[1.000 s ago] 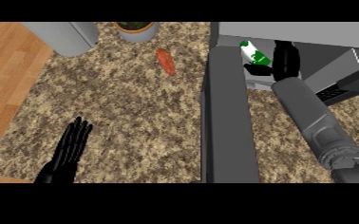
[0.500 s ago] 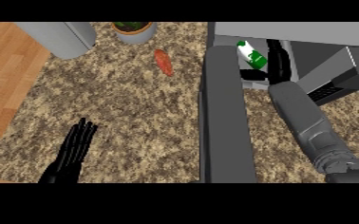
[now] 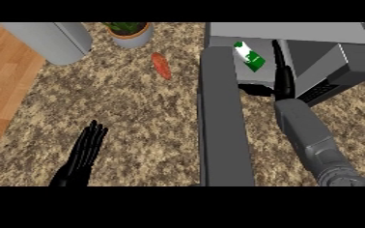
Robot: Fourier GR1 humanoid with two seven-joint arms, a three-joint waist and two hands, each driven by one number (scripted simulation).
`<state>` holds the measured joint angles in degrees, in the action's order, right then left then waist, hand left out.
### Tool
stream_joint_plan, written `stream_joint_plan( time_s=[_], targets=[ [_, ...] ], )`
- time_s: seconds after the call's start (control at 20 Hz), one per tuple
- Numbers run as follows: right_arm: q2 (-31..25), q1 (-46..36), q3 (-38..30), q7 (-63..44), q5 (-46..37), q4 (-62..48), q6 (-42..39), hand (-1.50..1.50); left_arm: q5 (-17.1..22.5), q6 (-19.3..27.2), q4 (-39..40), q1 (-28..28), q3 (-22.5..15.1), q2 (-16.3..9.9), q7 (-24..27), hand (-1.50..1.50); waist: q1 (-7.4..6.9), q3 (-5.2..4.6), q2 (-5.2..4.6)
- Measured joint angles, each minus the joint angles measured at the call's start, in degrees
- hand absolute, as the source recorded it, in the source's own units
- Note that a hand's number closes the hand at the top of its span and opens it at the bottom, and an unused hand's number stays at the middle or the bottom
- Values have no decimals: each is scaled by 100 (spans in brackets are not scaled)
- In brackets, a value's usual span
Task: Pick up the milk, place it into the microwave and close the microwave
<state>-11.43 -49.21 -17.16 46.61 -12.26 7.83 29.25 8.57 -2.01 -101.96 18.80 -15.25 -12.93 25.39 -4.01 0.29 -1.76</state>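
1. The green-and-white milk carton is lying tilted inside the grey microwave, near the left of its opening.
2. The right hand is reaching into the cavity just beside the carton, fingers straight and released, grasping nothing.
3. The microwave's grey door is standing open.
4. The left hand is resting open at the lower left over the speckled counter.

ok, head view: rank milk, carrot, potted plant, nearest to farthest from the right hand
1. milk: inside the microwave, just left of the right hand, apart from it.
2. carrot: on the counter, left of the open microwave door.
3. potted plant: at the counter's back, farther left than the carrot.
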Motion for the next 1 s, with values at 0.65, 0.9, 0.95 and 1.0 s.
stream_joint_plan(
  time_s=[0.65,0.9,0.95,1.0],
  targets=[
    [123,889,-280,865,382,57,-1402,-150,-190,91,138,-253,-117,220,-156,-150,213,-15,99],
    [254,1398,-270,1173,484,194,-1861,-150,-260,86,168,-317,-135,279,-213,-150,290,-19,134],
    [347,1464,-256,1190,508,255,-1903,-150,-292,111,90,-304,-163,293,-267,-150,309,-22,143],
    [349,1546,-267,1222,552,306,-2050,-150,-319,133,133,-376,-199,349,-311,-150,327,-21,148]
  ],
)
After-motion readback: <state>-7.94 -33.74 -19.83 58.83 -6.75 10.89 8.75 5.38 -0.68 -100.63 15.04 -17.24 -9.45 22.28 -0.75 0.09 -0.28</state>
